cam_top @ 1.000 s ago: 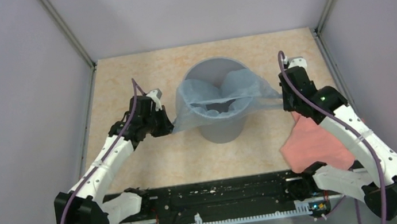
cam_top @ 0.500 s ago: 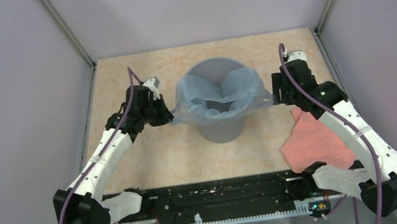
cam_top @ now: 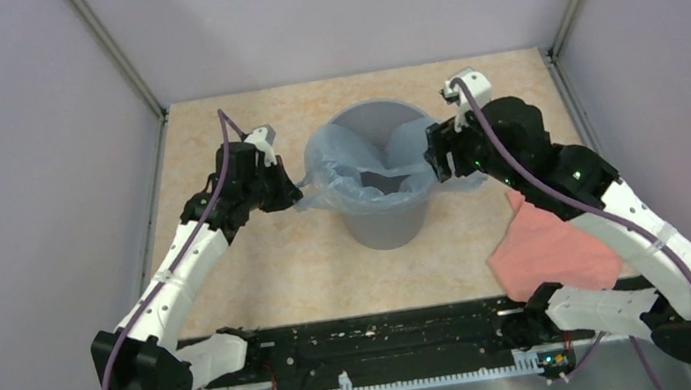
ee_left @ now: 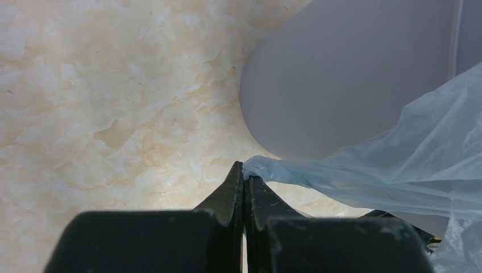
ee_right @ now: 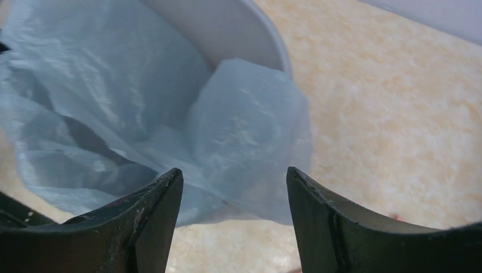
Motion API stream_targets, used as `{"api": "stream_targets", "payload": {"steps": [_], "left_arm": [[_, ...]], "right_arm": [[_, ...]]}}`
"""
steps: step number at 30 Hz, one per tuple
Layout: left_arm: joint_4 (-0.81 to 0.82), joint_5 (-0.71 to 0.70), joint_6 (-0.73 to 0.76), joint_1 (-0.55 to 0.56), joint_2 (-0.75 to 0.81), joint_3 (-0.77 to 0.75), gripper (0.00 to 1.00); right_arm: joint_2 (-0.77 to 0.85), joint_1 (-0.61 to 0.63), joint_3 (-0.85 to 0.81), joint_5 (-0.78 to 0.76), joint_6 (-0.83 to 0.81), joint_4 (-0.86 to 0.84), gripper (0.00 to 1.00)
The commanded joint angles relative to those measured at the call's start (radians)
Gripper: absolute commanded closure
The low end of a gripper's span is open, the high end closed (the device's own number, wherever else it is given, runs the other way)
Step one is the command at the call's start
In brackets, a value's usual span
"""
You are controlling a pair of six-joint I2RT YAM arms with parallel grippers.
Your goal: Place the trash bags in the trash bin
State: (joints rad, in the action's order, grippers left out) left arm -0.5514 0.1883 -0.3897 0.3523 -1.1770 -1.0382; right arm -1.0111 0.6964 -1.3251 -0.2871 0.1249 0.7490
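The grey trash bin (cam_top: 387, 225) stands mid-table, and the pale blue trash bag (cam_top: 358, 165) is draped over its mouth, partly sunk inside. My left gripper (cam_top: 295, 197) is shut on the bag's left corner, just left of the bin. In the left wrist view the fingertips (ee_left: 244, 173) pinch a bunched end of the bag (ee_left: 369, 170) beside the bin's wall (ee_left: 341, 74). My right gripper (cam_top: 434, 159) hovers open over the bin's right rim. In the right wrist view its jaws (ee_right: 233, 173) are wide apart above the loose bag (ee_right: 244, 125) and the bin (ee_right: 227, 28), holding nothing.
A salmon-pink cloth (cam_top: 553, 250) lies on the table at the right, under my right arm. Grey walls enclose the table on three sides. The black rail (cam_top: 380, 337) with the arm bases runs along the near edge.
My right gripper has opened, let go of the bag's right edge and moved left over the bin's rim. The bag's stretched right side has gone slack. The left gripper keeps its grip.
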Motion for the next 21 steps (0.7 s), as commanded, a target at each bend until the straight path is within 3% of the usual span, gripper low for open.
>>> {"api": "stream_targets", "payload": {"steps": [1,9,21], "left_arm": [[0.032,-0.011,0.02,-0.006,0.001,-0.036,1.0],[0.032,-0.015,0.018,-0.006,0.005,-0.033,1.0],[0.033,-0.019,0.019,-0.006,0.003,-0.024,1.0]], "right_arm": [[-0.066,0.072,-0.081,0.106,-0.117,-0.095,0.35],[-0.188,0.118,-0.132,0.25,-0.231,-0.085,0.46],[-0.218,0.121,-0.114,0.32,-0.234,-0.071,0.51]]}}
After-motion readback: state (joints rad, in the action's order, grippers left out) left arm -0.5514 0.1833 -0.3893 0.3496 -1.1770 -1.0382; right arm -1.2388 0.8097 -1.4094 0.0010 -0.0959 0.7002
